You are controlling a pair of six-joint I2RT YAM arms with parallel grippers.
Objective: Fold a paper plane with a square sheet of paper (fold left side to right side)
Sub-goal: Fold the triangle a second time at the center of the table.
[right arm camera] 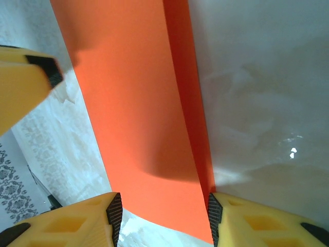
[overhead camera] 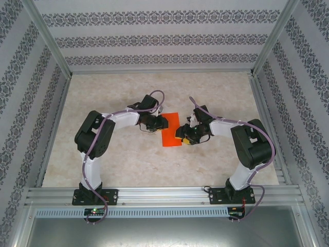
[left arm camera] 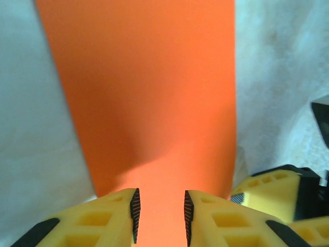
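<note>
Tabletop (overhead camera: pixel 128 164): right gripper (right arm camera: pixel 163 206) half-open astride orange paper (right arm camera: pixel 133 103)

square sheet of paper (left arm camera: pixel 154 92): thin orange paper, matt and smooth
my left hand (left arm camera: pixel 160 218): yellow plastic fingers (left arm camera: pixel 97 226), black ribbed pads (left arm camera: pixel 135 213)
surface (right arm camera: pixel 257 103): pale marbled, faintly glossy
frame (overhead camera: pixel 164 195): bare metal

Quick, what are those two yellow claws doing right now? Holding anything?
Left gripper: open a little, over the orange paper, not pinching it.
Right gripper: open wider, the paper lying between its fingers, nothing pinched.
</note>
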